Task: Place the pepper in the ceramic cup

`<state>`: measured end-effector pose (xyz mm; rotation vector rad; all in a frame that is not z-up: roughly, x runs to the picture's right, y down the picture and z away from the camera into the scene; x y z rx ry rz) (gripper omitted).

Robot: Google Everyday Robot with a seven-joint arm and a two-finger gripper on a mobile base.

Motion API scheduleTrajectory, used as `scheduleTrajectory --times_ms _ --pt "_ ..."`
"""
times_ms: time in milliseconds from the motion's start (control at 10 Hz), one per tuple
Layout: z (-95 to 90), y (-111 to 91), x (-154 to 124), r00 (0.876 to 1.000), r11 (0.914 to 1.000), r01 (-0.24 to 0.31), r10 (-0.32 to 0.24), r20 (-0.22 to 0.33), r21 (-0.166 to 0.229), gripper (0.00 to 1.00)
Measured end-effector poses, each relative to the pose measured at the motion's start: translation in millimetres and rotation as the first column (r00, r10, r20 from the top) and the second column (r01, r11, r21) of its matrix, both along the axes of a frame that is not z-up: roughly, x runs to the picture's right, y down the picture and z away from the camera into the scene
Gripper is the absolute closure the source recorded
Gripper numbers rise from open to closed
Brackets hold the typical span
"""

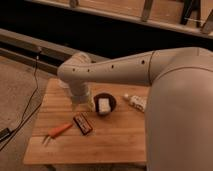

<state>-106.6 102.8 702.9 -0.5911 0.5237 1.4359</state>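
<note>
The orange pepper (59, 131) lies on the wooden table (115, 142) at the front left, its thin end pointing left. My arm reaches in from the right and bends down over the table's back left. The gripper (81, 101) hangs at its end, high over the wood just left of the dark bowl and well behind the pepper. It stands open with nothing in it. The ceramic cup is hidden from view, and the arm's end covers the spot beside the bowl.
A dark round bowl (105, 103) with a white block in it stands mid-table. A dark bar (83, 124) with reddish marks lies right of the pepper. A white bottle (135, 102) lies at the back right. A cable (30, 107) runs over the floor left of the table.
</note>
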Motion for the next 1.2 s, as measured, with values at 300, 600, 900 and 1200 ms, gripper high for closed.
scheduleTrajectory --times_ms 300,600,900,1200 --pt "0.2 0.4 0.1 1.000 1.0000 0.001 -0.001 0.000 -0.001 0.35" --pt "-1.5 13.3 -9.4 0.989 0.9901 0.139 -0.138 0.056 -0.019 0.35" --pt "0.3 31.6 -35.8 0.925 0.9348 0.354 -0.346 0.155 -0.026 0.35" --pt "8.5 48.3 -64.8 0.802 0.8287 0.560 -0.544 0.245 0.009 0.35"
